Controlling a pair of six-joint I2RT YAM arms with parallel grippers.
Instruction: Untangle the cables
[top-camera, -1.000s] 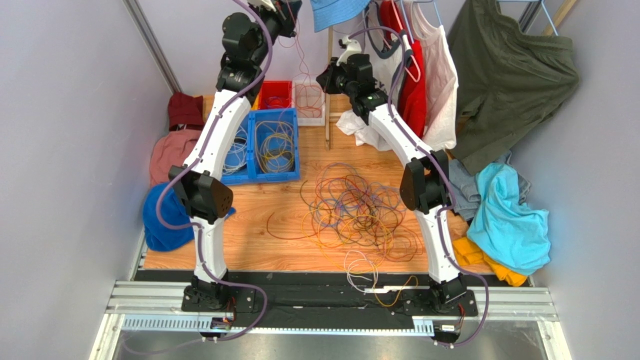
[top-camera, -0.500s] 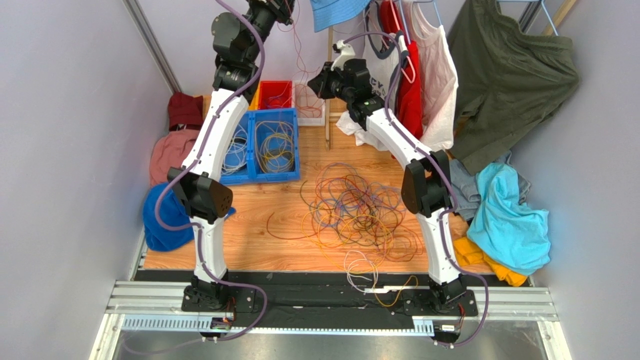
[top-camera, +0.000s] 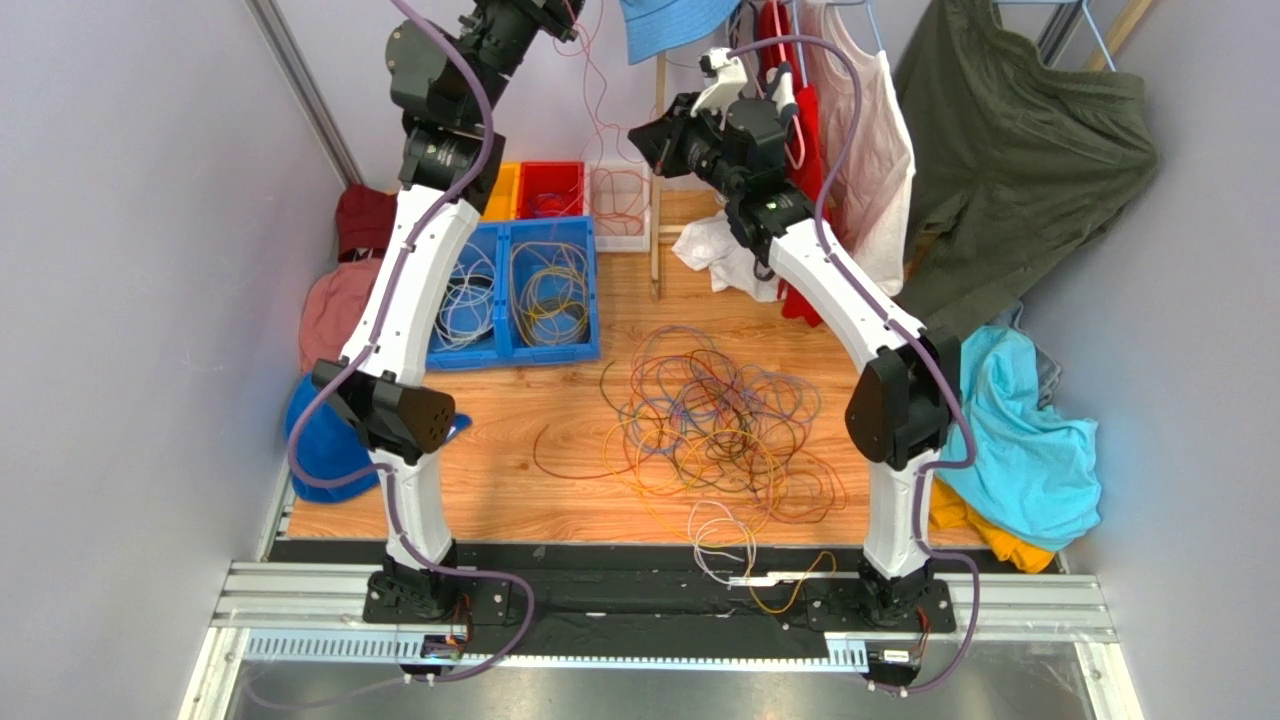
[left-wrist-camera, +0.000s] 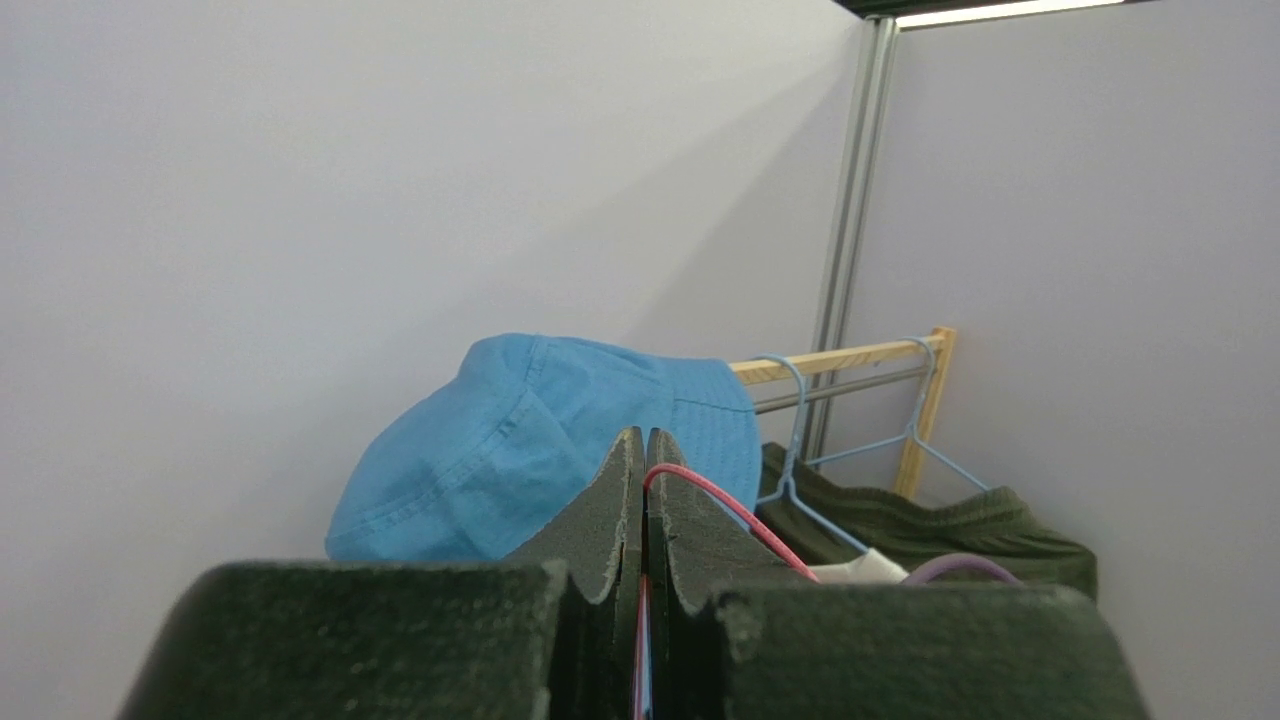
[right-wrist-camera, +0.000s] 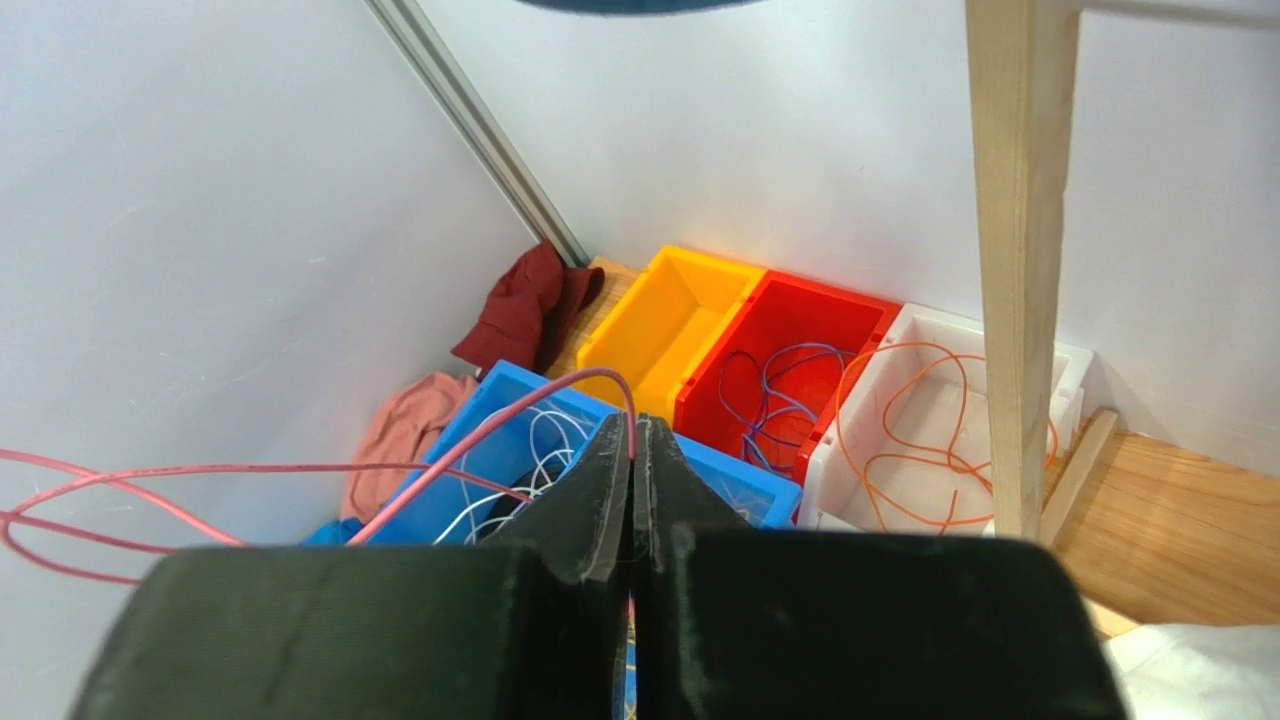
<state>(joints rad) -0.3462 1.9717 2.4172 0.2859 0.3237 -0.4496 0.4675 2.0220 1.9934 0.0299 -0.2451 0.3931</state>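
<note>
Holding one pink cable (left-wrist-camera: 721, 500) up high, well above the surface (top-camera: 496, 503). Pinching it with the left end effector (left-wrist-camera: 643, 450), pressed tight together. Pinching it too with the right end effector (right-wrist-camera: 631, 435), also pressed tight. From the right one, running out to the left in a long loose loop, toward the left arm. Looks like one strand strung side to side between the two. Far below both, the big messy heap of cables (top-camera: 706, 420), in the middle of the wood. At the back left, bins (top-camera: 519, 357) with cables inside, closer to the left arm. Probably best to carry it over with the left.
</note>
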